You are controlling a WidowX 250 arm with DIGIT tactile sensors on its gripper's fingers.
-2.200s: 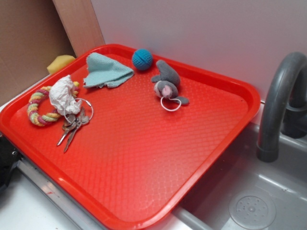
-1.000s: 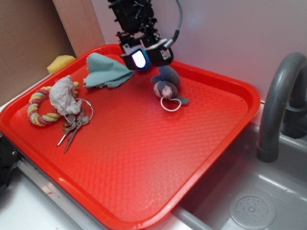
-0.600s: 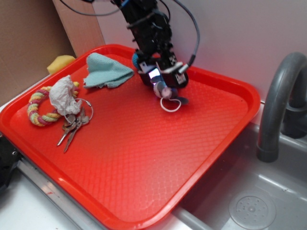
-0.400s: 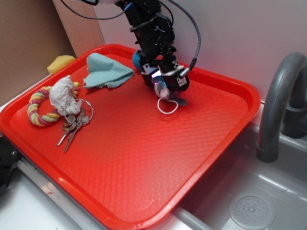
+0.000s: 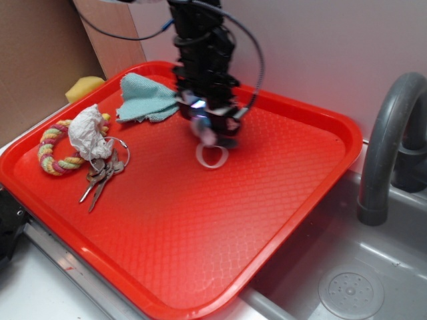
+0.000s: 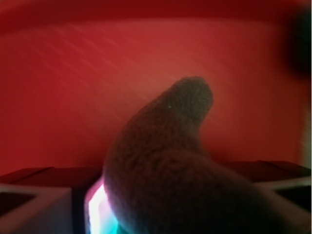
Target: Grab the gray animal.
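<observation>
Plush is what the claw (image 5: 212,128) has to deal with: the gray animal (image 6: 168,165) is a small stuffed toy, which I judge light, soft and easily squashed, so a grip around the thick middle of the body should hold better than one on a floppy ear or limb. In the outside view the toy sits under the arm, near the back middle of the red tray (image 5: 293,193), mostly hidden, with only its pale face and thin white cord loop (image 5: 212,156) hanging out below. The wrist view shows fuzzy gray fabric filling the space between the two fingers, one limb sticking up, so the claw looks closed around the toy's body. The fuzzy surface should resist slipping, but the cord could snag. The green cloth (image 5: 147,99) lies nearby.
</observation>
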